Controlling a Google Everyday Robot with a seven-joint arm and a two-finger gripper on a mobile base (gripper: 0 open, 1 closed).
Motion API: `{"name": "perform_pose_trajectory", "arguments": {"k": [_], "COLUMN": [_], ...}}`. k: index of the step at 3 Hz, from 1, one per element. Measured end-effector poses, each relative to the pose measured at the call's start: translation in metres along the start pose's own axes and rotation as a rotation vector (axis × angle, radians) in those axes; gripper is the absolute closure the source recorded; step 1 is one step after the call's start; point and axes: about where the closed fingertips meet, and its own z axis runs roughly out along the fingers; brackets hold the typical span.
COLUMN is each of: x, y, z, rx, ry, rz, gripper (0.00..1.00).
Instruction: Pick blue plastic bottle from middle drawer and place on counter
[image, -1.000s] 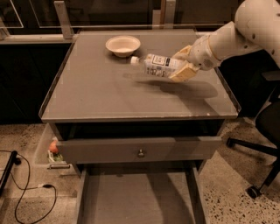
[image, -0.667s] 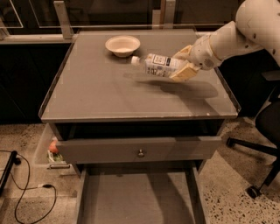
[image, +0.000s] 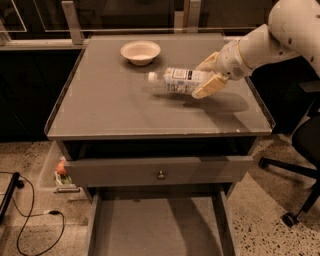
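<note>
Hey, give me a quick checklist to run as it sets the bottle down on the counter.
1. End effector grip on bottle: released, open at its base end, over the right half of the counter.
2. Bottle out of drawer: ok, visible drawer floor is bare.
3. Landing spot under bottle: ok, only shadow there.
4. Clearance from bowl: ok, bowl sits apart, farther back.
5. Bottle resting on counter: ok, lying sideways.
</note>
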Motion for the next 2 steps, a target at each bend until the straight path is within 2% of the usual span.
{"name": "perform_pose_trajectory", "arguments": {"k": [1,2], "x": [0.0,0.0], "y": [0.0,0.0], "z": [0.0001,0.0001], "rx": [0.0,0.0], "ry": [0.0,0.0], "rz": [0.0,0.0], "gripper": [0.0,0.0]}}
